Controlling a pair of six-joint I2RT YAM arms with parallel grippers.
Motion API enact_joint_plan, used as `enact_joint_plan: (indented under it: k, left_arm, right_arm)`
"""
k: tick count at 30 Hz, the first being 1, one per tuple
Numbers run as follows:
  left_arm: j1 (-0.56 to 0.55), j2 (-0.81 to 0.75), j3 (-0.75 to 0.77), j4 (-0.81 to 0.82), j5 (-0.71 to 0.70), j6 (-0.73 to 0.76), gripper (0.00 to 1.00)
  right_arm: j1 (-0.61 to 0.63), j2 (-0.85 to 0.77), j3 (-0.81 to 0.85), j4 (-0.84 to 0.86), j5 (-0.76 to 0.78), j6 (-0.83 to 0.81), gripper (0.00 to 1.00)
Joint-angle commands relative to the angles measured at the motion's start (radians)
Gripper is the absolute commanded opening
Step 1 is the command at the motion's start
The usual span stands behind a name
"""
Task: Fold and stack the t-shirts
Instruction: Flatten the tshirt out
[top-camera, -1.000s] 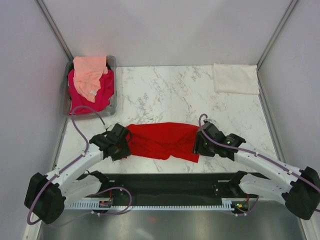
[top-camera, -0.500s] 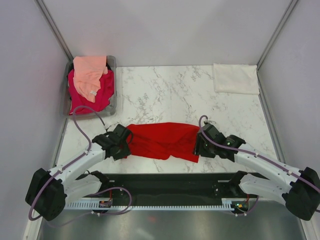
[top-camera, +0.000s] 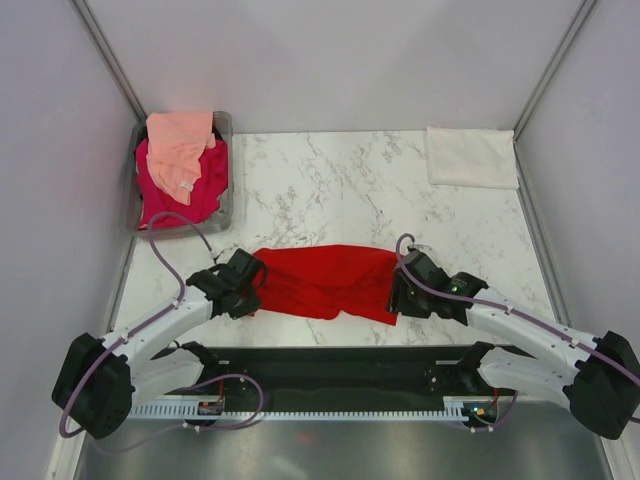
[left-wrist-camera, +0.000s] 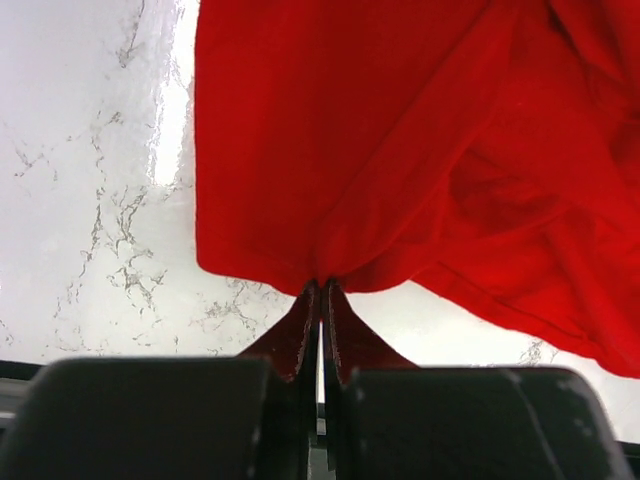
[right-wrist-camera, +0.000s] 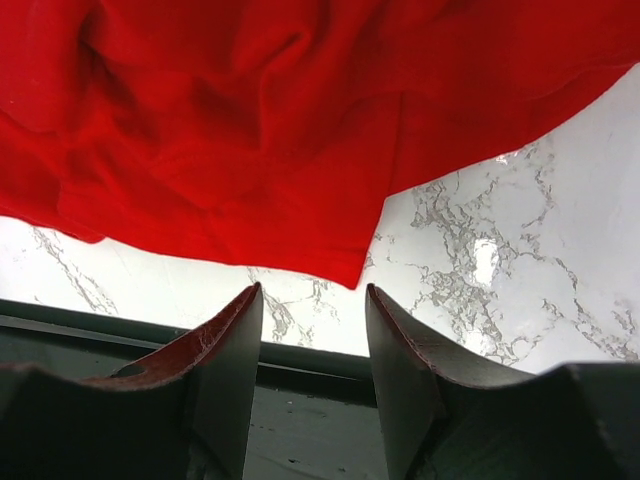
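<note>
Left claw (left-wrist-camera: 320, 305) is pressed shut, pinching the left edge of the bright red soft cloth t-shirt (top-camera: 325, 280). The cloth bunches to a point at its tips and fans out ahead of it. Right claw (right-wrist-camera: 312, 335) is spread wide with nothing between the fingers. The shirt's near-right corner lies just ahead of the gap, apparently touching neither finger. The shirt lies crumpled on the white marble table (top-camera: 330, 180), long axis running claw to claw. The right arm is nearer the free end, so the likely next move is forward to pinch that corner. A folded cream-white tee (top-camera: 470, 157) lies well beyond the right claw. A grey plastic bin (top-camera: 231, 180) holding magenta-pink (top-camera: 205, 185) and peach (top-camera: 178, 145) tees sits well beyond the left claw.
</note>
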Motion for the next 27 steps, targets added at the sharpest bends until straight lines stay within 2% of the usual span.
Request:
enact_joint_plan:
  k: [1,9,14,20,24,27]
  left_arm:
    - [-0.004,-0.042,0.047,0.018,-0.011,-0.003,0.02]
    - [-0.002,-0.126,0.159,-0.086,0.067,0.059,0.02]
    - [-0.002,-0.174,0.235,-0.178,0.058,0.117,0.02]
    - [-0.001,-0.199,0.245,-0.216,0.068,0.14,0.03]
    - [-0.001,-0.197,0.242,-0.218,0.09,0.135,0.12]
    - [-0.001,-0.197,0.239,-0.218,0.093,0.135,0.11]
  right_arm:
    - [0.005,0.012,-0.016,0.043,0.014,0.004,0.53]
    - [0.005,0.037,-0.025,0.072,0.066,-0.004,0.51]
    - [0.005,0.083,-0.042,0.096,0.038,0.011,0.51]
    - [0.016,0.111,-0.108,0.153,-0.02,0.057,0.55]
    - [0.028,0.135,-0.133,0.181,-0.031,0.065,0.56]
    - [0.033,0.146,-0.143,0.198,-0.034,0.071,0.56]
